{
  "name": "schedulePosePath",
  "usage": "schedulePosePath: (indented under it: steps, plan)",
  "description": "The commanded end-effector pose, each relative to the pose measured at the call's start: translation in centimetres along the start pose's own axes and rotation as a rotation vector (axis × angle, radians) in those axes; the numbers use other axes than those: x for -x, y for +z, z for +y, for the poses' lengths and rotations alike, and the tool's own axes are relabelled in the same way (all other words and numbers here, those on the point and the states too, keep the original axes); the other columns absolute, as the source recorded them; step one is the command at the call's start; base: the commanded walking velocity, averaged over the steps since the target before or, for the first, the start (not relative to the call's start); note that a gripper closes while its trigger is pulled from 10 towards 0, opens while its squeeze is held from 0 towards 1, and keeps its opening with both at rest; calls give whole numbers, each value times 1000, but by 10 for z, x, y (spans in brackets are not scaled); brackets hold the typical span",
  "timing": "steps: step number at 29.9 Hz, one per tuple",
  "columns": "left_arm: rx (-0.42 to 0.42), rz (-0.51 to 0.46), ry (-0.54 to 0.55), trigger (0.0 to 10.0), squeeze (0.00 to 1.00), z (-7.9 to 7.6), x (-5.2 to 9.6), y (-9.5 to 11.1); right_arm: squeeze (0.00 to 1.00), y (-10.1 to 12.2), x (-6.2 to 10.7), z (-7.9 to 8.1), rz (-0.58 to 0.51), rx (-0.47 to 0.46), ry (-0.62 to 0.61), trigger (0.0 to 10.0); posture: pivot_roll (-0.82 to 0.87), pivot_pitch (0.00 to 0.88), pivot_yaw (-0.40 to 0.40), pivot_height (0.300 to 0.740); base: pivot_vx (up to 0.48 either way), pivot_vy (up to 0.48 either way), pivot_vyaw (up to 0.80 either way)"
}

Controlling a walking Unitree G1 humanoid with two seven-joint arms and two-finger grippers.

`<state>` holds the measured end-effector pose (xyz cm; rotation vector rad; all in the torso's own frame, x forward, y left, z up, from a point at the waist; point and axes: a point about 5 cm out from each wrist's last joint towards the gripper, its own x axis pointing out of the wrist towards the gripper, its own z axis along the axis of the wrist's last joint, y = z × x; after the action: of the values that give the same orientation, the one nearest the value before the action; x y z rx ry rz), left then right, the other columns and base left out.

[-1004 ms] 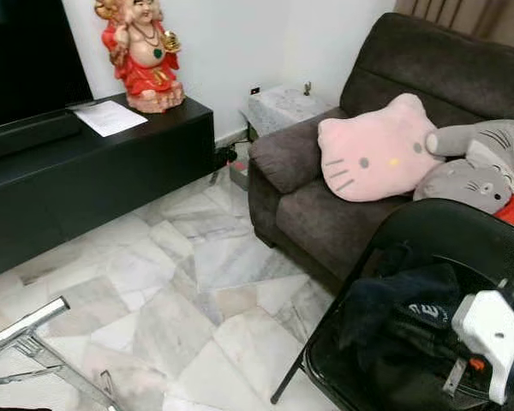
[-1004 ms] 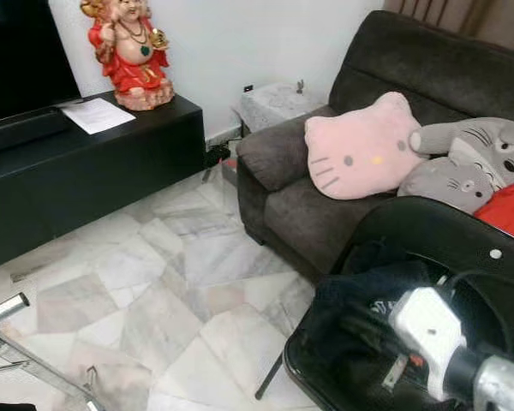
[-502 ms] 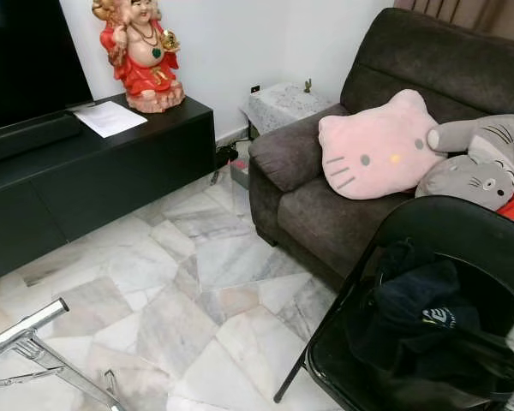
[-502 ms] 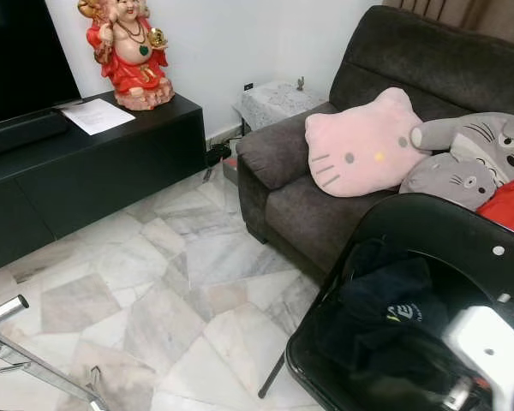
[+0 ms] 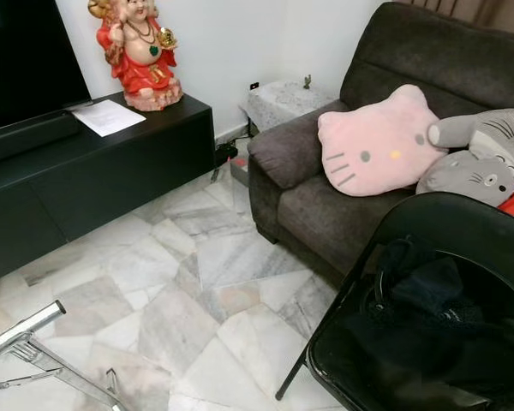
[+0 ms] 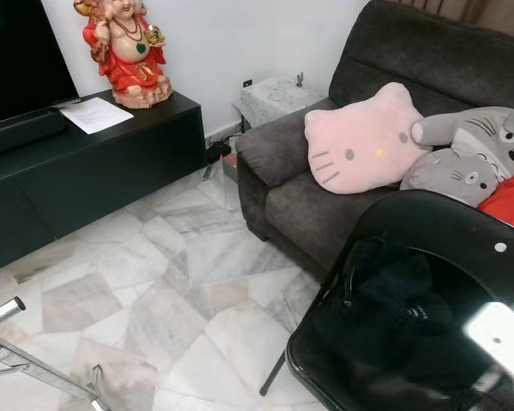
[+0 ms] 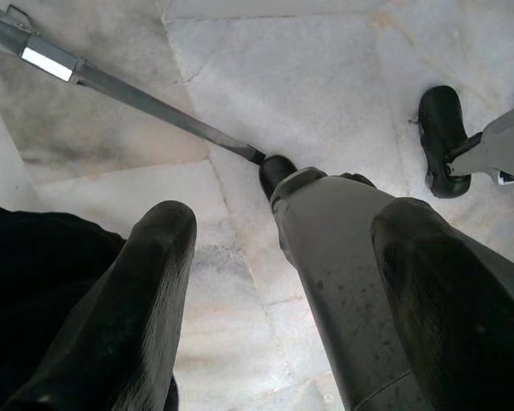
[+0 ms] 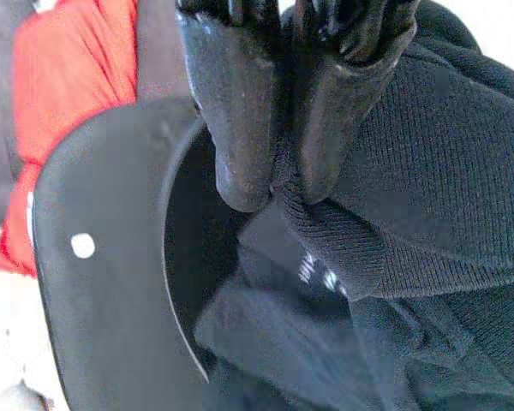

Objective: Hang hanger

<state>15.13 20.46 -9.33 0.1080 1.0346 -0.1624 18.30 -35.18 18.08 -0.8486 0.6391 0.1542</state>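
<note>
My right gripper (image 8: 274, 184) has its two long black fingers (image 8: 231, 111) pinched together on a fold of dark knitted garment (image 8: 428, 171). My left gripper (image 7: 291, 282) hangs low over the floor, its two black fingers spread wide apart, holding nothing.

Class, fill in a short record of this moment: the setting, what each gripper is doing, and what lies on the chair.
Setting: grey marble floor, dark grey fabric sofa with pink cat-face cushion
Chair: black folding chair holding dark knitted garment
Right gripper: shut on the garment's ribbed edge
Left gripper: open, pointing at the floor
</note>
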Motion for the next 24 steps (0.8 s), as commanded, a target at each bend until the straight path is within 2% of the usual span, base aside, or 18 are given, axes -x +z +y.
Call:
schedulePosePath:
  steps: [1, 2, 3, 4, 6, 7, 12, 18, 24]
  plan:
    - [8, 27, 4, 10000, 0, 1, 1, -7, 0, -1, 6, -8, 15, 16, -32, 0, -300, 105, 40, 740, 0, 0, 0]
    - [9, 27, 3, 10000, 0, 1, 1, -7, 0, 3, 7, -7, -30, -16, -13, 0, -301, 106, 41, 740, 0, 0, 0]
    - [9, 27, 3, 10000, 0, 1, 1, -7, 0, 3, 7, -7, -30, -16, -13, 0, -301, 106, 41, 740, 0, 0, 0]
    - [9, 27, 2, 10000, 0, 1, 1, -7, 0, 10, 10, -7, -106, -49, 13, 0, -302, 108, 41, 740, 0, 0, 0]
    - [8, 27, 1, 10000, 0, 1, 1, -7, 0, 14, 13, -7, -142, -48, 24, 0, -302, 108, 41, 740, 0, 0, 0]
    - [9, 25, 2, 10000, 0, 1, 1, -7, 0, 20, 20, -11, -204, -44, 50, 0, -310, 109, 42, 740, 0, 0, 0]
    - [7, 23, 2, 10000, 0, 1, 1, -6, 0, 27, 20, -9, -266, -61, 101, 0, -310, 109, 40, 740, 0, 0, 0]
    - [11, 23, 1, 10000, 0, 1, 1, -7, 0, 38, -2, 28, -323, -57, 256, 0, -293, 106, 35, 740, 0, 0, 0]
    - [15, 24, 5, 10000, 0, 0, 1, -7, 0, 35, -14, 38, -289, -55, 290, 0, -285, 110, 29, 740, 0, 0, 0]
